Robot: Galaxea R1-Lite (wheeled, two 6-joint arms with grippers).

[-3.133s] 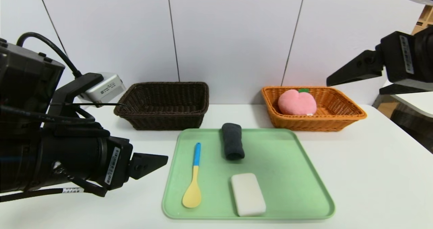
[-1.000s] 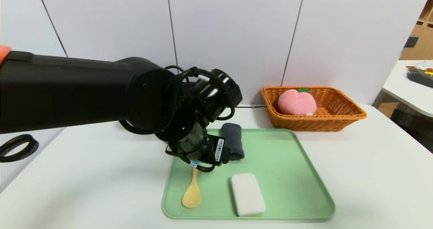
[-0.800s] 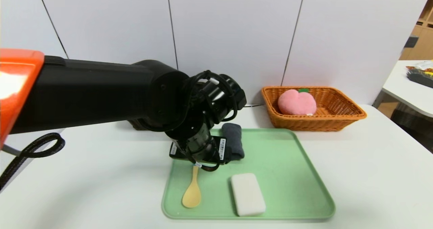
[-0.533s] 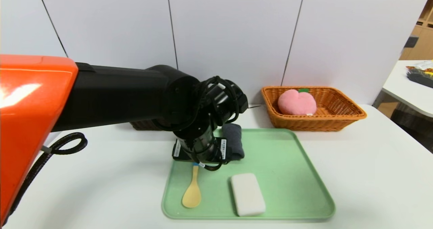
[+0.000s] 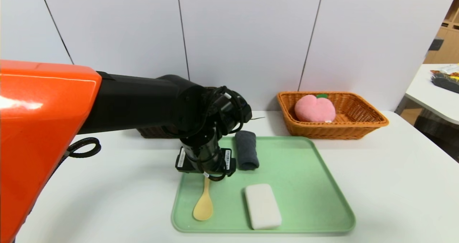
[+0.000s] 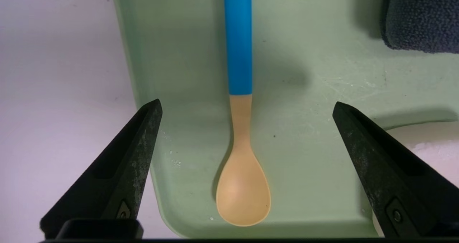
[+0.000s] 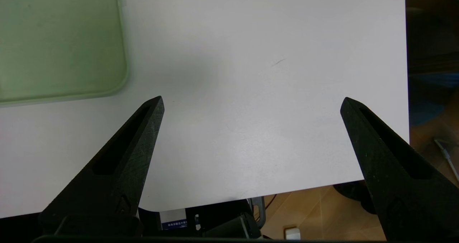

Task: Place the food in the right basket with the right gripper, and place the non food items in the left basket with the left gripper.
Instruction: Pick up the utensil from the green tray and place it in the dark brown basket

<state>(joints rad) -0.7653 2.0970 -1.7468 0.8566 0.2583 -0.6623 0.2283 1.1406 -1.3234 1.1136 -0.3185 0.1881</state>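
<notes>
The spoon (image 6: 240,128) lies lengthwise near the left rim of the green tray (image 5: 304,185) at lower centre of the head view, blue handle pointing away, and the left gripper (image 6: 245,106) hangs over it with its jaws spread wide on either side, holding nothing, one fingertip (image 6: 152,110) just inside the tray's edge. Just right of the gripper lies the rolled cloth (image 5: 246,149), with the white bar (image 5: 263,206) toward the tray's front edge and open tray floor to their right. The peach (image 5: 315,108) sits in the orange basket (image 5: 362,122) at upper right, the dark basket (image 5: 154,131) is mostly hidden behind the left arm, and the right gripper (image 7: 251,103), gaping and empty, hovers over the table's bare corner beside the tray.
</notes>
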